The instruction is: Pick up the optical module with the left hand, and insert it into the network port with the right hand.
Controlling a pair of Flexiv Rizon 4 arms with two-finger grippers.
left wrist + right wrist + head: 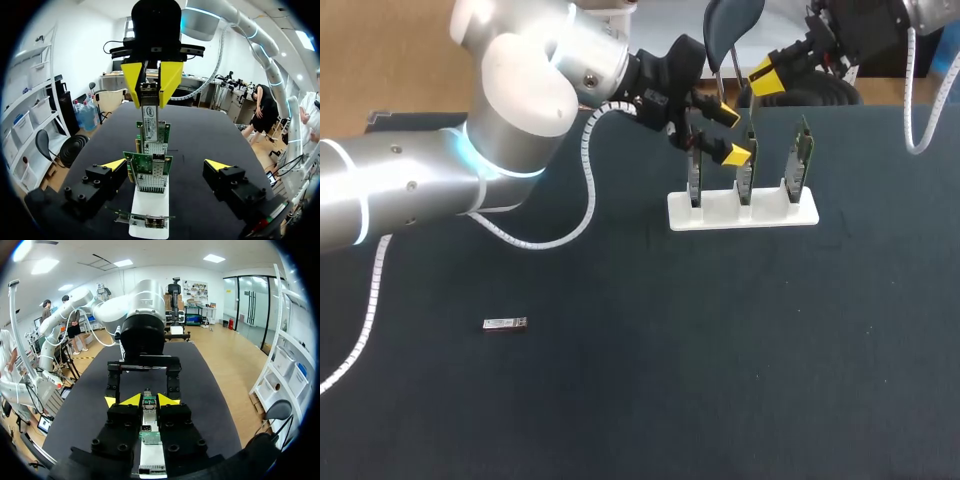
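Left claw (166,164) open, straddling card rack (149,207). Right claw (150,80) clenched on module (149,116), held at a card (165,131). Looks like the insertion step; next: square module to port (155,148), then push. Second module (505,323) lies on table (720,350).

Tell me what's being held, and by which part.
The right tool grips the optical module by its upper end; the left tool is open and empty.

Left gripper (166,165) spread astride white card stand (149,206); right gripper (151,92) pinching optical module (149,120) above.
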